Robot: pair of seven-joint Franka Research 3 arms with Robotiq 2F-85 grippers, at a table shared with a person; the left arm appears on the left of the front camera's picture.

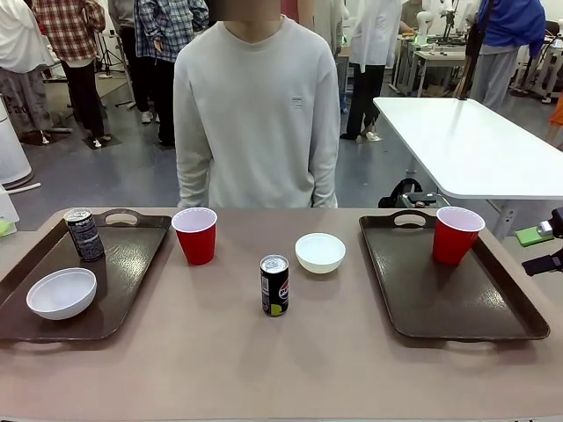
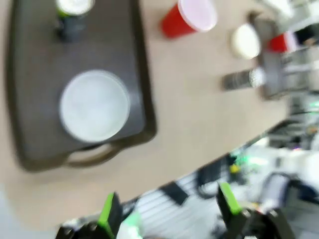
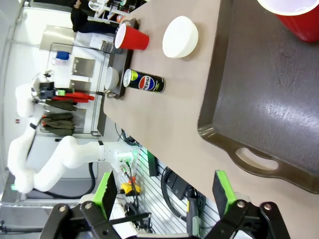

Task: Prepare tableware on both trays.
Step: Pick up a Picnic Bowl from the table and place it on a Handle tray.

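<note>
The left tray (image 1: 132, 264) carries a black can (image 1: 84, 235) and a white bowl (image 1: 62, 293). Just right of it a red cup (image 1: 195, 235) stands on the bare table. A second can (image 1: 274, 286) and a second white bowl (image 1: 320, 252) sit mid-table. On the right tray (image 1: 440, 299) stands the other red cup (image 1: 456, 235). My left gripper (image 2: 168, 209) hangs open and empty over the table's near edge, back from the left tray (image 2: 35, 99) and its bowl (image 2: 94, 105); that view is blurred. My right gripper (image 3: 164, 194) is open and empty, off the handle end of the right tray (image 3: 249, 89).
A person (image 1: 255, 114) in a pale sweatshirt stands at the far side with no hands over the table. A white table (image 1: 475, 141) stands behind at the right. Open tabletop lies between the trays around the middle can and bowl.
</note>
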